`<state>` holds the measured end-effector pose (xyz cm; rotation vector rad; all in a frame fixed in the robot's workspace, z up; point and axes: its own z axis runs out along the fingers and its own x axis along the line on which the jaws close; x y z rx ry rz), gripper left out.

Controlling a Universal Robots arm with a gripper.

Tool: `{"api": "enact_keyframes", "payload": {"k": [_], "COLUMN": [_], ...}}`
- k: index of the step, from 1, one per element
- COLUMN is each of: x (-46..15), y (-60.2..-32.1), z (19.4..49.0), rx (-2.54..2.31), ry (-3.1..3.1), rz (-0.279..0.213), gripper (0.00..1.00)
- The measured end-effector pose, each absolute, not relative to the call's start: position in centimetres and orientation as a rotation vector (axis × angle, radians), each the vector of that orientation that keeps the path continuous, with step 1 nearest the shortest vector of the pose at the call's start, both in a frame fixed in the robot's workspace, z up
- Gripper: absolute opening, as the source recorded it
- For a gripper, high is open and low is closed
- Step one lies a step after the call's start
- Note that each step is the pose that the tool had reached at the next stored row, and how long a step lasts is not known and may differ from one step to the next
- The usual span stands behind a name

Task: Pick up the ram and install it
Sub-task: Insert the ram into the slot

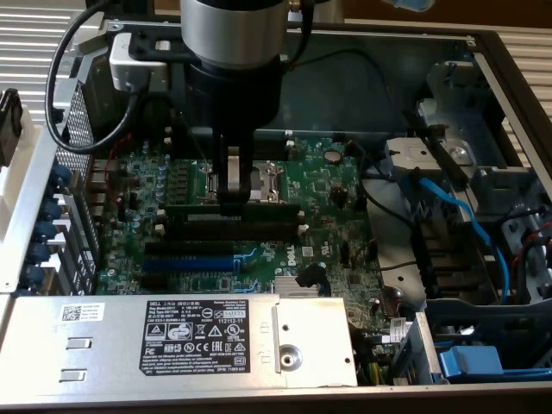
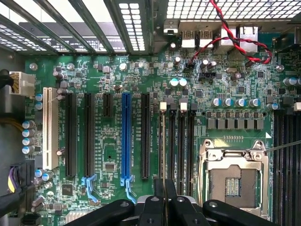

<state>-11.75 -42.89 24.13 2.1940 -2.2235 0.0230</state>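
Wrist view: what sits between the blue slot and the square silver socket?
In the wrist view: one black expansion slot, then the black memory slots, with the ram edge-on along one of them.

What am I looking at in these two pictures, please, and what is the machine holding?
This is an open desktop computer case with a robot arm reaching into it. The exterior view comes from a camera off the arm; the wrist view from a camera on the arm, looking down past its tool. The green board is the motherboard, carrying a blue expansion slot, black memory slots and a square processor socket. The tool is shut on the ram, a thin memory stick seen edge-on in the wrist view, held at the memory slots; whether it is seated I cannot tell.
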Motion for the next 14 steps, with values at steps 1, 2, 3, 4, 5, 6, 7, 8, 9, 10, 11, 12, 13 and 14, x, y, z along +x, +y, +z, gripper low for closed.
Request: {"api": "enact_keyframes", "payload": {"k": [1, 2, 3, 4, 5, 6, 7, 8, 9, 10, 11, 12, 13, 14], "x": [-11.75, -11.75, -11.75, -11.75, -11.75, -11.75, -11.76, -11.75, -11.76, -11.77, -11.77, -11.78, -11.81, -11.80], "y": [-42.90, -42.90, -42.90, -42.90, -42.90, -42.90, -42.90, -42.90, -42.90, -42.90, -42.90, -42.90, -42.90, -42.90], "z": [24.11, 24.09, 24.08, 24.07, 24.07, 24.06, 24.04, 24.04, 24.03, 24.02, 24.01, 24.00, 23.98, 23.96], "rx": [2.193, 2.192, 2.192, 2.191, 2.191, 2.191, 2.190, 2.190, 2.190, 2.190, 2.190, 2.190, 2.190, 2.190], "ry": [-2.224, -2.225, -2.226, -2.226, -2.226, -2.227, -2.227, -2.227, -2.227, -2.227, -2.227, -2.227, -2.227, -2.228], "rz": [0.023, 0.023, 0.023, 0.023, 0.023, 0.023, 0.023, 0.023, 0.023, 0.023, 0.023, 0.023, 0.023, 0.023], "gripper": [0.12, 0.12, 0.12, 0.12, 0.12, 0.12, 0.12, 0.12, 0.12, 0.12, 0.12, 0.12, 0.12, 0.12]}}
